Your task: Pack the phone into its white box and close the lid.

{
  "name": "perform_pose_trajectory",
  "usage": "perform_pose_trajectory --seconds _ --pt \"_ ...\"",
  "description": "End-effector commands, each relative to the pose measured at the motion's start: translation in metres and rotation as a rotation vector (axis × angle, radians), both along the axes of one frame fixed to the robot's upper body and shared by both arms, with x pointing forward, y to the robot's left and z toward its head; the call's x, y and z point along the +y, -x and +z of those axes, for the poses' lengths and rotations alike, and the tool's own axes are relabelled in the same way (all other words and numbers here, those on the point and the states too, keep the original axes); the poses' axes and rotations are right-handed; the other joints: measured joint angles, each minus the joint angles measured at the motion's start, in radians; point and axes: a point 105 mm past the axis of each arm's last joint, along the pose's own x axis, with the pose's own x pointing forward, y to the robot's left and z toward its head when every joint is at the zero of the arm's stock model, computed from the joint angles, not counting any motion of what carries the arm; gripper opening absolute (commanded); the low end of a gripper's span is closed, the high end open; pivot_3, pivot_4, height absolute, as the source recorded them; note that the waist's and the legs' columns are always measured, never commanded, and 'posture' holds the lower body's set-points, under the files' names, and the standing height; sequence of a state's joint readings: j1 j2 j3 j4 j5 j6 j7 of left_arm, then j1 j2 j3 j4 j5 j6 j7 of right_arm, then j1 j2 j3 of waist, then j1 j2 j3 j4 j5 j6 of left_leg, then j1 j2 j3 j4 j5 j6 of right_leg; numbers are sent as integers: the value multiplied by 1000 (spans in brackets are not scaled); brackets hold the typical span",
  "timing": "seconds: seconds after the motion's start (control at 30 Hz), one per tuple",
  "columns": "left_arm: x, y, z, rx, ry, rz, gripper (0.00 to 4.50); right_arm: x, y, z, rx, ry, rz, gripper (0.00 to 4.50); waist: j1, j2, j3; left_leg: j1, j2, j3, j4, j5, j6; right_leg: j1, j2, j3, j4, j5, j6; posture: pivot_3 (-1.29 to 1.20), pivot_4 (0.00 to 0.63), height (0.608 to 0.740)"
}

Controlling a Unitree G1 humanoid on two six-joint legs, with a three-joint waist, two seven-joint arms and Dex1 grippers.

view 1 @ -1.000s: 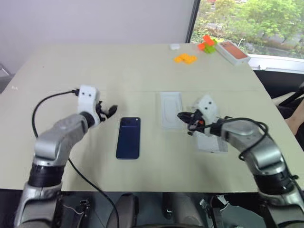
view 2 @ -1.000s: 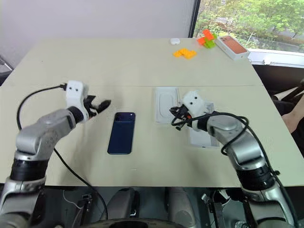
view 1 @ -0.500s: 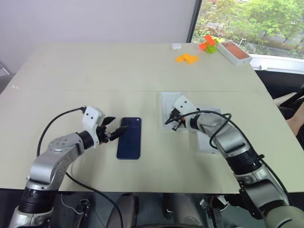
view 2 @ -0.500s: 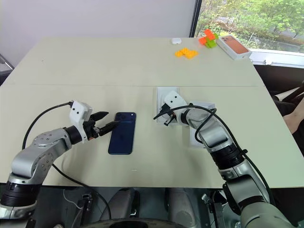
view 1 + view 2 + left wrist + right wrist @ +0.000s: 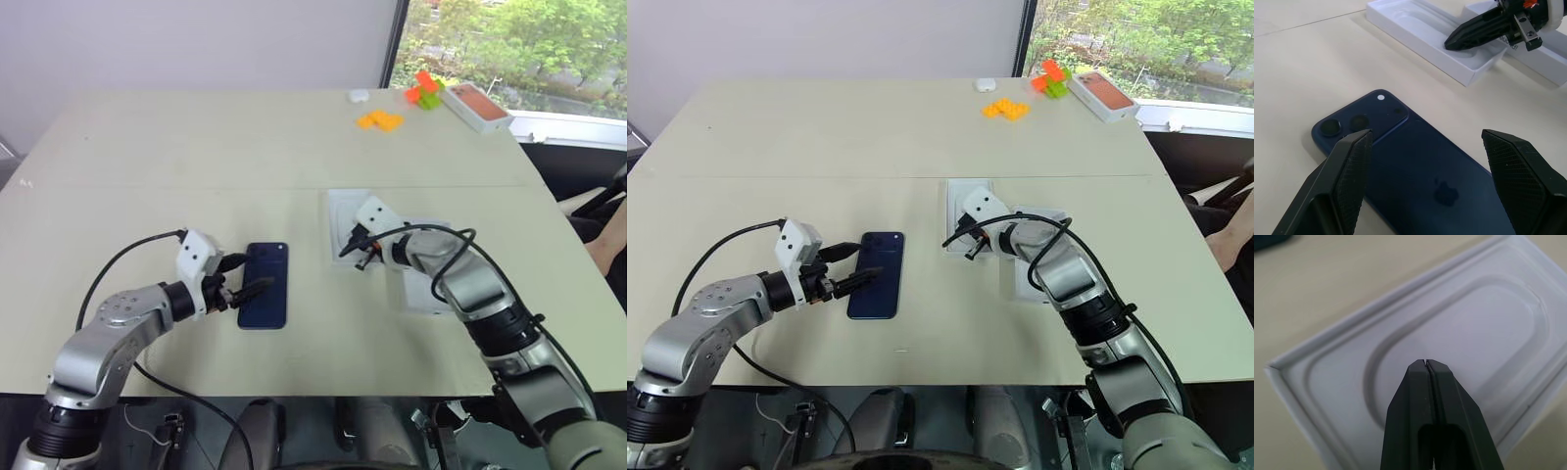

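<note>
The phone [image 5: 265,284] lies flat and back up on the surface [image 5: 196,147], untouched, its camera cluster at the far end. The left end effector [image 5: 245,277] is held part open at the phone's near-left edge, one finger to each side of the camera corner in the left wrist view, neither seen to touch. The right end effector [image 5: 961,238] is fully closed, its tip resting in or just over the white tray [image 5: 351,223] with the oval recess; contact cannot be told. A second white piece [image 5: 436,294], partly hidden by the right arm, lies just beside that tray; which is box and which is lid cannot be settled.

The step in hand is judged to be the grasp of the phone. As it lies flush with the surface, the fingers would best be closed across its narrow width, low at the edges, squarely and without haste, so that it is not skidded away. The tray could be steadied meanwhile by the closed right tip.

The surface is pale beige. At its far right corner, well apart, are orange and green blocks [image 5: 392,117] and an orange-topped box [image 5: 477,106]. Beyond is a window with greenery.
</note>
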State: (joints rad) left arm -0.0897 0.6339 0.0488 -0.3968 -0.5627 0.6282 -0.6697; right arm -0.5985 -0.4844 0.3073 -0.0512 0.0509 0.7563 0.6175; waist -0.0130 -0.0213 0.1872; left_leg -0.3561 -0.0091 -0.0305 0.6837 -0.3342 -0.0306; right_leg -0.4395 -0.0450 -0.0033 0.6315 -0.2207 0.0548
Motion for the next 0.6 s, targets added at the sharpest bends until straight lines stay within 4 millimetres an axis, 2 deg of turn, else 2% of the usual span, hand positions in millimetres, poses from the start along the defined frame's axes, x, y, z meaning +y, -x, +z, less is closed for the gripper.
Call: perform_pose_trajectory --seconds 0.03,0.17,0.27,0.4,0.6 --pt "-7 4 12 -64 -13 -36 3777 -7 8 40 -132 -39 55 45 1 0 0 0 0 0 0 0 0 0 0 0 0 0 0 0 150 740" --pt "-4 3 15 -74 -4 -11 3777 -21 34 59 -214 -35 161 45 3 0 0 -1 -1 0 0 -1 2 0 -1 0 -1 0 0 0 150 740" --pt "-1 4 13 -68 -9 3 3777 -38 51 58 -186 -13 186 45 2 0 0 0 -1 0 0 -2 3 0 -1 0 -1 0 0 0 150 740" --pt "1 3 8 -69 -29 16 3777 -55 57 54 -149 19 150 45 -1 0 0 1 0 2 0 -2 3 1 0 0 -1 0 0 0 150 740" --pt "28 -5 9 -77 -12 164 3777 -45 70 55 -128 -52 203 45 -2 0 0 3 3 1 0 -2 3 2 3 0 0 0 0 0 150 740"
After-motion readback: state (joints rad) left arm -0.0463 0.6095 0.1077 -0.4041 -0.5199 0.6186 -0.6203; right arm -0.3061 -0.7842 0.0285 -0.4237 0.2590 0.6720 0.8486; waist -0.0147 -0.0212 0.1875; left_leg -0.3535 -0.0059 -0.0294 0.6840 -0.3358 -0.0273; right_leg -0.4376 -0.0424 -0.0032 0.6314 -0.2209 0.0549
